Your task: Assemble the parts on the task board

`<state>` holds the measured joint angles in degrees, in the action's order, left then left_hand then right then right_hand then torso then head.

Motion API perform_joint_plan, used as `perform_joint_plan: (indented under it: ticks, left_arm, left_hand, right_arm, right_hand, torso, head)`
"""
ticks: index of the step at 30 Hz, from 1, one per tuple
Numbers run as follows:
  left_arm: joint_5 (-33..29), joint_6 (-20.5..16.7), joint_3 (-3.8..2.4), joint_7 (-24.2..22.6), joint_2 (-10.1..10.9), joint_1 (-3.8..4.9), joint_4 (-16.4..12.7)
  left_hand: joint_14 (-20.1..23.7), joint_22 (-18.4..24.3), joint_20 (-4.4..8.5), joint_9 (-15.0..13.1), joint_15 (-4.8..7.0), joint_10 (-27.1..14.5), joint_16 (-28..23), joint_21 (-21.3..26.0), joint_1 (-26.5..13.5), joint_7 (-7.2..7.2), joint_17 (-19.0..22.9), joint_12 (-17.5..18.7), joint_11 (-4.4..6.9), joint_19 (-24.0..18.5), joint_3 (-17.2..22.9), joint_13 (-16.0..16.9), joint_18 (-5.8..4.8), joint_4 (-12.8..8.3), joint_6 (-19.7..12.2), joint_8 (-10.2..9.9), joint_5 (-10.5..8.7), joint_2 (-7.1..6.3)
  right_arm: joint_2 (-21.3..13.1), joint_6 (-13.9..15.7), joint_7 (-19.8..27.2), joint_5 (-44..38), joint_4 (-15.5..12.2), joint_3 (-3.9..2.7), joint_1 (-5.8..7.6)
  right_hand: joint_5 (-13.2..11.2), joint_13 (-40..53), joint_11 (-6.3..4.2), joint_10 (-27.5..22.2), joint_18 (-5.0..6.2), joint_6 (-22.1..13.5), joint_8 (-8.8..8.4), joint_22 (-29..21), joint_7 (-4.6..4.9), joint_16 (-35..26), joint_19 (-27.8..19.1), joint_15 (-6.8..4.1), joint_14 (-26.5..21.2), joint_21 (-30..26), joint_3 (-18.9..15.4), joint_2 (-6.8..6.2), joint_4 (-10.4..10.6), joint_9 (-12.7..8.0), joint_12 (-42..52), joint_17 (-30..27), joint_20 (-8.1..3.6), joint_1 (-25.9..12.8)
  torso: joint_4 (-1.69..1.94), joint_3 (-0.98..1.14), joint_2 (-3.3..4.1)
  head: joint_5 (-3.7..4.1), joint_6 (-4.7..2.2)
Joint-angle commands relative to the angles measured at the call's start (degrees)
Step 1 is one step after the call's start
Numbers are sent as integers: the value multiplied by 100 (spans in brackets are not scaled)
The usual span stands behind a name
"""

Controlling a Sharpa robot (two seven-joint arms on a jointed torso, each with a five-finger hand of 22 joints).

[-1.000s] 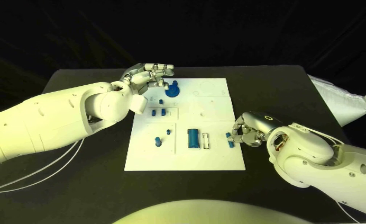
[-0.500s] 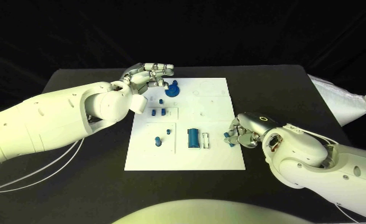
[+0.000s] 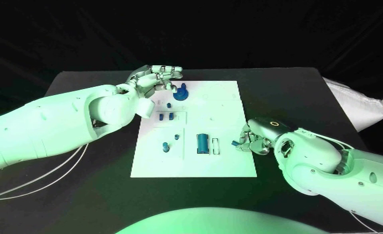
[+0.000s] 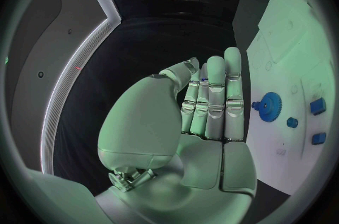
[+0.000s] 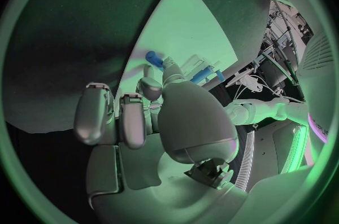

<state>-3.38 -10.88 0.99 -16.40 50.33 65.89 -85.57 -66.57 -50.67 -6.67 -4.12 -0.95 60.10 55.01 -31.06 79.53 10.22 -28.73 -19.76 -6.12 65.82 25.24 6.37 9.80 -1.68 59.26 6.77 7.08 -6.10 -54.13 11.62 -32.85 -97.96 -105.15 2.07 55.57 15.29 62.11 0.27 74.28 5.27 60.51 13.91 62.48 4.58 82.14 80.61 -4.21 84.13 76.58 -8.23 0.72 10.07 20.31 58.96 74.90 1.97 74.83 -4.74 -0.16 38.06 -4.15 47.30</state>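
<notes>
The white task board (image 3: 220, 107) lies in the middle of the black table. A blue gear-shaped part (image 3: 180, 94) stands near its far left corner, and my left hand (image 3: 155, 79) hovers just beside it with fingers stretched out and nothing in them. In the left wrist view the same gear (image 4: 269, 105) lies past the straight fingers (image 4: 215, 94). My right hand (image 3: 255, 139) sits at the board's right edge and pinches a small blue part (image 3: 237, 143). In the right wrist view that blue part (image 5: 152, 57) sticks out past the curled fingers (image 5: 134, 117), over the board (image 5: 191, 26).
A blue block (image 3: 202, 144) stands in a slot beside a pale strip (image 3: 215, 145). Small blue pegs (image 3: 165, 146) and short blue pieces (image 3: 165, 116) stand on the board's left half. A pale bag (image 3: 355, 104) lies at the table's right edge.
The right hand has shifted slightly along the board's right edge, still pinching the small blue part. The left hand has stayed where it was.
</notes>
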Motion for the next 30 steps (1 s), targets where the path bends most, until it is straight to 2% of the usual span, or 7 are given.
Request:
perform_joint_plan:
  ticks: [1,7,12,19,24,26,30]
  left_arm:
    - [27,116,-3,-33,-2,-4,-1]
    - [27,122,-3,-26,4,-4,-3]
    - [29,124,-3,-22,7,-5,-6]
    - [30,130,-3,-17,-3,-5,-10]
    - [47,131,-3,-19,-8,-6,-7]
    - [49,131,-3,-19,-9,-7,-6]
    - [52,131,-3,-20,-8,-9,-7]
  left_hand:
    - [35,-2,-5,6,-17,-43,-2,34,-35,-6,7,-27,15,41,-3,-4,60,-9,-49,1,28,42]
    - [35,-2,-5,6,-17,-43,-2,34,-35,-6,7,-27,15,41,-3,-4,60,-9,-49,1,28,42]
    - [35,-2,-5,6,-17,-43,-2,34,-35,-6,7,-27,15,41,-3,-4,60,-9,-49,1,28,42]
    - [35,-2,-5,6,-17,-43,-2,34,-35,-6,7,-27,15,41,-3,-4,60,-9,-49,1,28,42]
    - [35,-2,-5,6,-17,-43,-2,34,-35,-6,7,-27,15,41,-3,-4,60,-9,-49,1,28,42]
    - [35,-2,-5,6,-17,-43,-2,34,-35,-6,7,-27,15,41,-3,-4,60,-9,-49,1,28,42]
    - [41,-3,-8,5,-19,-56,4,38,-37,-5,21,-48,13,38,2,-6,60,-25,-53,10,29,46]
  right_arm:
    - [4,-459,-52,-133,33,33,-36]
    - [27,-642,-39,-294,26,36,-43]
    - [48,-648,-44,-363,25,37,-50]
    - [117,-673,-63,-412,58,39,-52]
    - [133,-324,-67,-247,27,38,-52]
    - [124,-114,-54,-57,1,37,-51]
    - [96,428,92,689,-46,35,-41]
  right_hand:
    - [-36,18,-32,8,-20,33,-36,25,-14,-26,-11,19,324,-11,35,-17,-28,-5,31,74,24,74]
    - [-24,110,-51,59,-33,80,-32,99,-34,-3,13,7,335,24,114,-32,-142,9,117,123,17,282]
    - [-327,217,-95,142,-43,158,-32,163,-83,17,41,-32,345,59,342,122,-262,19,218,163,-17,541]
    - [-482,370,-143,253,-55,237,-48,224,-135,35,67,-69,352,91,745,286,-448,23,361,204,-54,829]
    - [-537,498,-157,368,-61,258,-71,261,-149,60,87,-80,363,111,1032,430,-360,29,487,249,-69,693]
    - [-520,507,-159,377,-62,262,-80,262,-151,65,90,-83,365,112,1122,414,-330,32,485,258,-72,634]
    - [-429,430,-143,324,-60,245,-120,253,-136,38,86,-85,355,105,1339,266,-285,35,356,221,-74,500]
  torso:
    - [2,1,1]
    - [-3,5,3]
    - [-2,1,2]
    - [11,-4,7]
    - [12,1,0]
    - [11,2,-1]
    - [5,-3,-1]
  head:
    - [-2,2]
    - [7,5]
    - [19,20]
    - [18,19]
    - [7,27]
    - [2,28]
    - [-1,25]
